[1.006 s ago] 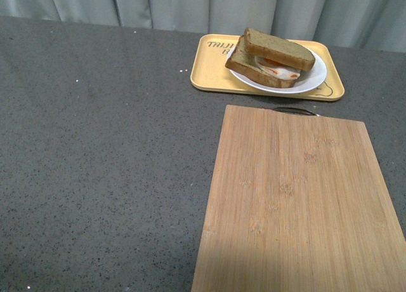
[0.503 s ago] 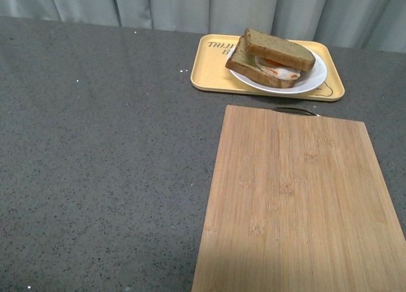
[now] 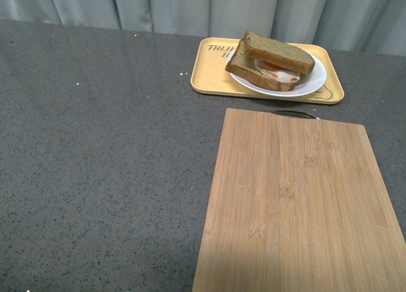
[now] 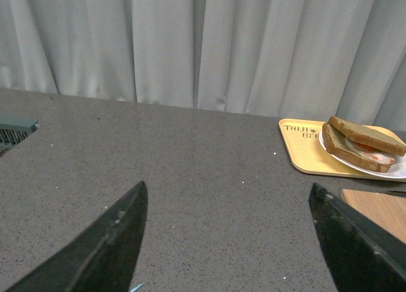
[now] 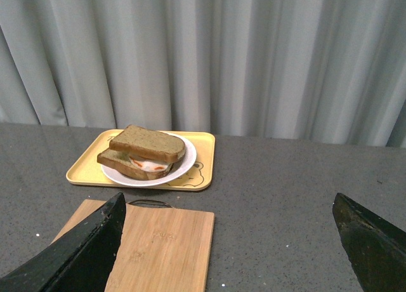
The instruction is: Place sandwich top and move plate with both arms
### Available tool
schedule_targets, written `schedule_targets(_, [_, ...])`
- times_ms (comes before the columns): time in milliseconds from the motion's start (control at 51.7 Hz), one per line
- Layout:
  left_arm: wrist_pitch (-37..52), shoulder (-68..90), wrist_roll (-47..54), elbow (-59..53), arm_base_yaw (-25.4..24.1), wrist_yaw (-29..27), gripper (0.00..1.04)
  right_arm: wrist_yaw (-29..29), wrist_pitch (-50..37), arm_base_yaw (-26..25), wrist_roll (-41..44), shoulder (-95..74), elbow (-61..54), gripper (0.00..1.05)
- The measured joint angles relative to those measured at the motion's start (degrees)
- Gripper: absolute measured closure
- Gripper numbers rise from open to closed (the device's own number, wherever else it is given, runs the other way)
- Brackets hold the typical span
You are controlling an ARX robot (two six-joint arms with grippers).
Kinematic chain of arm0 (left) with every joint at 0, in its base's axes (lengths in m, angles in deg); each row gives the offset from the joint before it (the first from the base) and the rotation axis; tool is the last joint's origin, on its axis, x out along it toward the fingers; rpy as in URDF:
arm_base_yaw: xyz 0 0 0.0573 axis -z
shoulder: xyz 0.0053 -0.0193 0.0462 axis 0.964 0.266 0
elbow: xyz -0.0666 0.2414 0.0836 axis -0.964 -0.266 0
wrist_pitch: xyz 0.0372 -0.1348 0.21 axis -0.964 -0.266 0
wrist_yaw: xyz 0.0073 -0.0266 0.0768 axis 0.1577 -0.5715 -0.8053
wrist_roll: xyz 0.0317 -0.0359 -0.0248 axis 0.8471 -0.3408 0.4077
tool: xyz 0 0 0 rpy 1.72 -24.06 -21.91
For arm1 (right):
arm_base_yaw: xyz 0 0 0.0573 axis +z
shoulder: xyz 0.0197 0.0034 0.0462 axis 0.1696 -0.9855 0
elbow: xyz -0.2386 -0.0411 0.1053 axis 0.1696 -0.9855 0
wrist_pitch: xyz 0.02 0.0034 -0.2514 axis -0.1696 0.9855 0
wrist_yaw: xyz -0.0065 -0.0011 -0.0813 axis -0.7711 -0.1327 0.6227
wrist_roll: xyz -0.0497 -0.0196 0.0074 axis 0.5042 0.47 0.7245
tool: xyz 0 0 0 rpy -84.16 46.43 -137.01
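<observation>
The sandwich top [image 3: 279,52], a tan slice with a brown crust, lies tilted on the lower slice that bears the fried egg [image 3: 279,72]. Both rest on the round white plate [image 3: 315,82], which sits on the yellow tray. The sandwich top also shows in the left wrist view [image 4: 368,136] and the right wrist view [image 5: 148,144]. Neither arm shows in the front view. My left gripper [image 4: 228,241] is open and empty over bare grey table, far from the plate [image 4: 396,171]. My right gripper [image 5: 228,241] is open and empty, well short of the plate [image 5: 181,168].
The yellow tray [image 3: 212,73] with a bear drawing stands at the back of the grey table. A large wooden cutting board [image 3: 298,203] with a dark handle lies in front of it. Grey curtains hang behind the table. A grey object [image 4: 14,130] sits at the table's far side.
The tray, plate and board sit slightly lower in the front view than before, as if the camera shifted a little. The sandwich itself has not moved on the plate.
</observation>
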Motion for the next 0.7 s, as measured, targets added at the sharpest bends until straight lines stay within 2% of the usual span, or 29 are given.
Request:
schedule_targets(77, [0.0,0.0,0.02,0.0,0.0,0.0,0.17,0.0,0.0,0.0,0.0,0.0,0.0,0.09])
schedule_targets(135, [0.0,0.0,0.02,0.0,0.0,0.0,0.05,0.0,0.0,0.0,0.0,0.0,0.0,0.09])
schedule_targets(697, [0.0,0.0,0.07,0.0,0.0,0.0,0.07,0.0,0.0,0.0,0.0,0.0,0.0,0.09])
